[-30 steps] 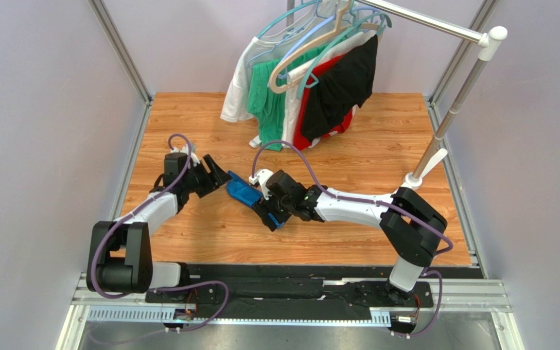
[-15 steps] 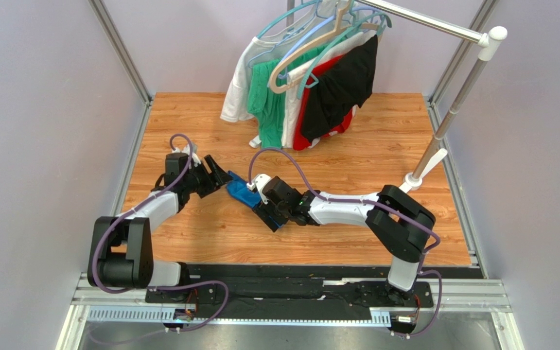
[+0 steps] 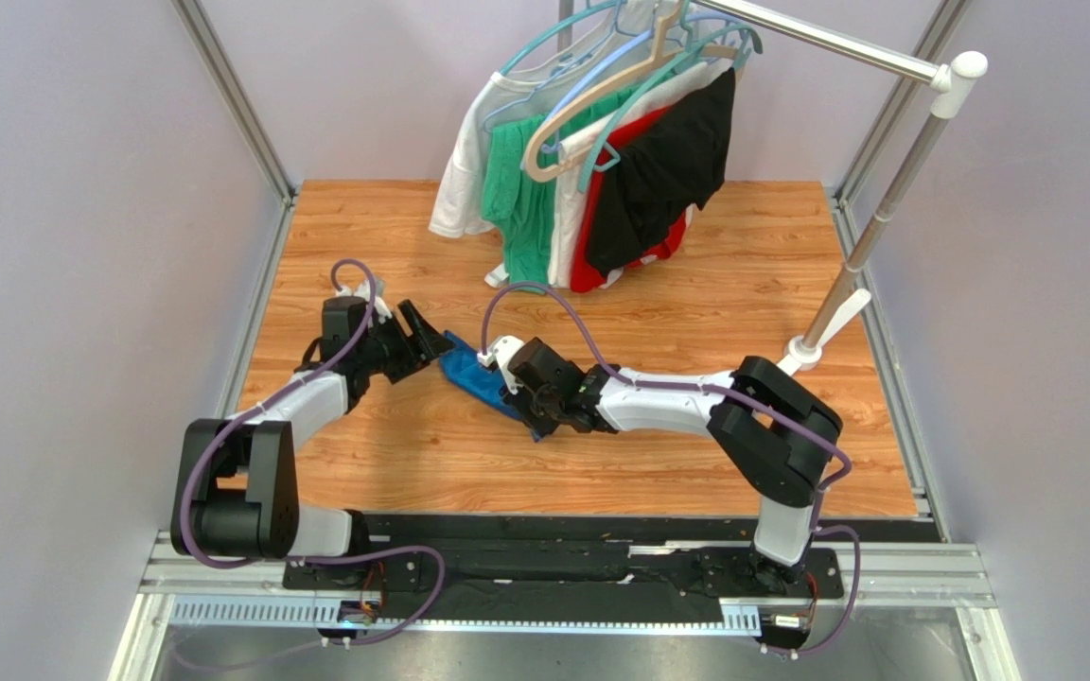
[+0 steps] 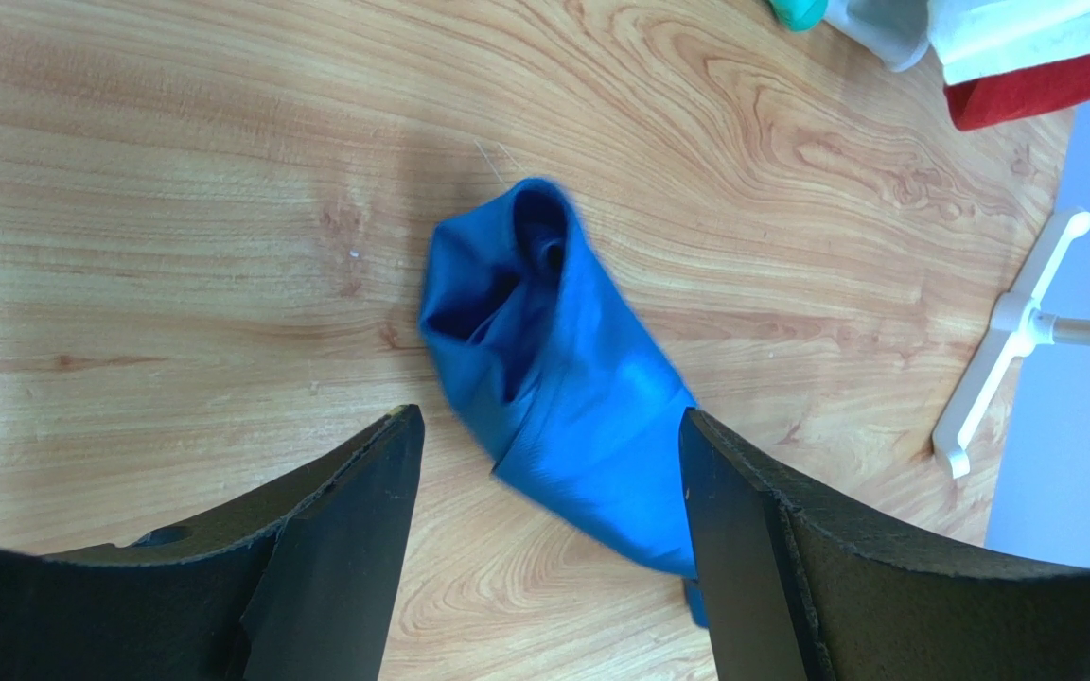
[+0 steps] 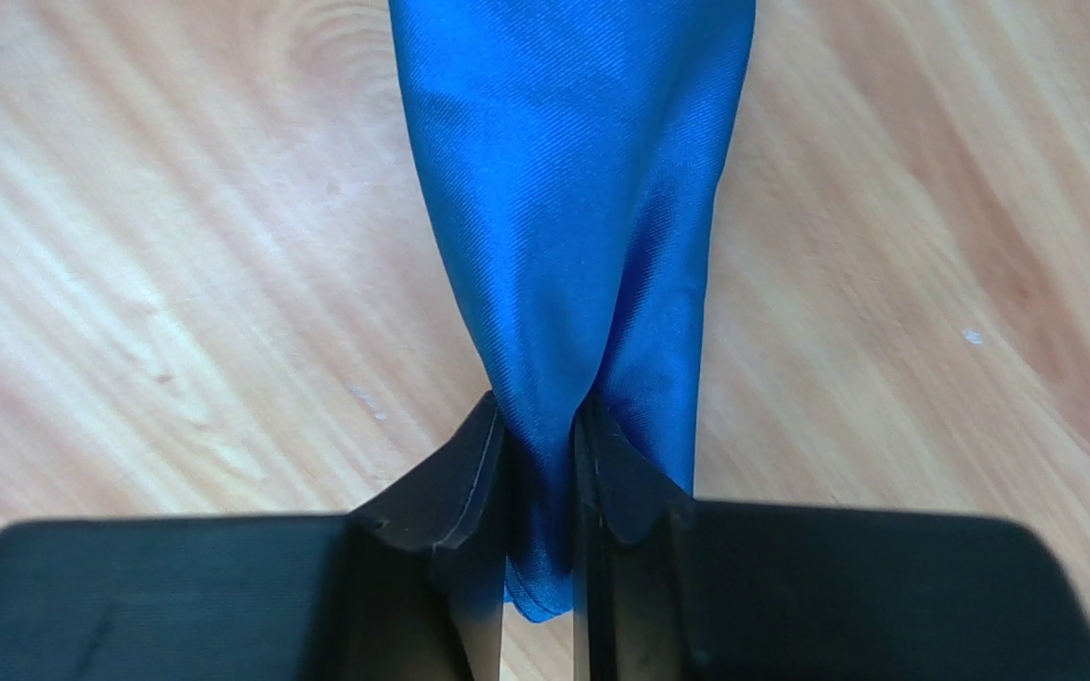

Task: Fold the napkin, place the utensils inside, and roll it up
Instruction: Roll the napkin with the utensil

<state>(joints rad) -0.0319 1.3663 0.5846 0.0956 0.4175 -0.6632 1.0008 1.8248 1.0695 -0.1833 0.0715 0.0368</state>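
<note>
The right claw (image 5: pixel 542 454) pinches the blue napkin (image 5: pixel 579 199) on the counter (image 4: pixel 153 213). The left claw (image 4: pixel 548 433) gapes wide beside it, empty.

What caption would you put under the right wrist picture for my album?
The right gripper pinches one end of a bunched blue napkin on the wooden table.
</note>
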